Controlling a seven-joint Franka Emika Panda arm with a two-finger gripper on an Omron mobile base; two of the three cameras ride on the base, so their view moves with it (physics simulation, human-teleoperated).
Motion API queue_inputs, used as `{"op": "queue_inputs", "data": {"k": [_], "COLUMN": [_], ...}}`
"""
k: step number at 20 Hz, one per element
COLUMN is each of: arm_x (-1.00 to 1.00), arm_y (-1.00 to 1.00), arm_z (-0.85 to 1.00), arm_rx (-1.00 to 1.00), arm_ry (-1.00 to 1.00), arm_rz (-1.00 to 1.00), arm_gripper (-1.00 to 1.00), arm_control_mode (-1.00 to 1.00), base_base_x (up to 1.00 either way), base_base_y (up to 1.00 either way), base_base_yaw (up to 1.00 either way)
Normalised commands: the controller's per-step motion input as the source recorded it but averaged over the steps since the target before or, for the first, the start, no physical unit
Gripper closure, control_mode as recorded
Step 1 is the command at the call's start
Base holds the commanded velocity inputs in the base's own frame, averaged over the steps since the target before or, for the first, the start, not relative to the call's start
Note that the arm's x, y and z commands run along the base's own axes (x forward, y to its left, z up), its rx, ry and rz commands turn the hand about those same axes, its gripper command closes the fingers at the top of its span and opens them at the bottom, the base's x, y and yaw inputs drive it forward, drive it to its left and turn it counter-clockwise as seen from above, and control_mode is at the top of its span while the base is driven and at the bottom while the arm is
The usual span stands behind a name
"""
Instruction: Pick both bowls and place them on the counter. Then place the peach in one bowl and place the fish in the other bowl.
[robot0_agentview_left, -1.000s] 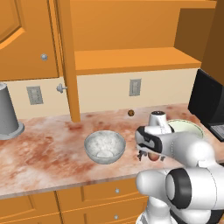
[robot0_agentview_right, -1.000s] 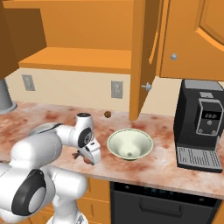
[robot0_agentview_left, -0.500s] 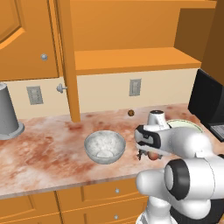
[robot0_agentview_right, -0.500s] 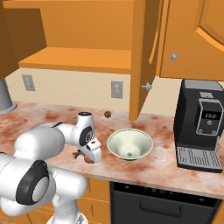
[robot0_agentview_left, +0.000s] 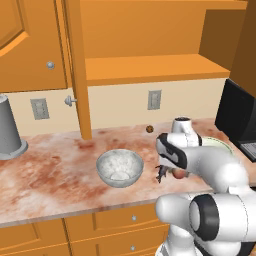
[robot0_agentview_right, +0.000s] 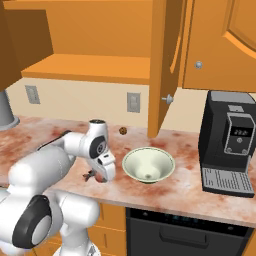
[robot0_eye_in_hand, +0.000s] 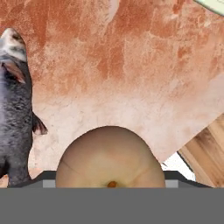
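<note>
My gripper (robot0_agentview_left: 178, 173) is just above the counter (robot0_agentview_left: 50, 170) near its front edge, its jaws closed around the small orange-red peach (robot0_agentview_left: 179, 174). Close in the hand view, the peach (robot0_eye_in_hand: 109, 155) covers the fingertips. The dark grey fish (robot0_eye_in_hand: 16, 113) lies on the counter just beside it, seen as a dark shape (robot0_agentview_left: 161, 173) left of the hand. The deep marbled bowl (robot0_agentview_left: 119, 169) stands upright on the counter left of the gripper. The wide green-cream bowl (robot0_agentview_right: 148, 164) stands on its right, and both bowls hold nothing.
A small brown ball (robot0_agentview_left: 149, 129) lies by the back wall. A tall grey upturned cup (robot0_agentview_left: 9, 127) stands far left and a black coffee machine (robot0_agentview_right: 232, 142) far right. An open cabinet door (robot0_agentview_right: 165, 60) hangs over the counter's back. The counter's front edge (robot0_eye_in_hand: 192, 148) is close to the peach.
The jaws have narrowed onto the peach. The hand has risen a little with the peach, and the bowls and fish have stayed in place.
</note>
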Motion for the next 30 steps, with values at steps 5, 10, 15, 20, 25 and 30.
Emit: {"op": "queue_inputs", "data": {"k": [5,10,15,20,25,30], "arm_x": [-0.32,-0.04,0.00,0.00,0.00,0.16], "arm_y": [-0.01,-0.09,-0.35,-0.41,-0.40,-0.40], "arm_z": [0.69,0.41,0.38,0.48,0.33,0.00], "arm_rx": [-0.06,-0.12,-0.11,-0.06,0.00,0.00], "arm_ry": [0.00,0.00,-0.01,-0.01,0.00,0.02], "arm_rz": [-0.10,-0.09,-0.07,-0.04,-0.04,-0.03], "arm_gripper": [1.00,1.00,1.00,1.00,1.00,1.00], "arm_control_mode": [-1.00,-1.00,-1.00,-1.00,-1.00,-1.00], "base_base_x": [0.00,0.00,0.00,0.00,0.00,0.00], "base_base_y": [0.00,0.00,0.00,0.00,0.00,0.00], "base_base_yaw": [0.00,0.00,0.00,0.00,0.00,0.00]}}
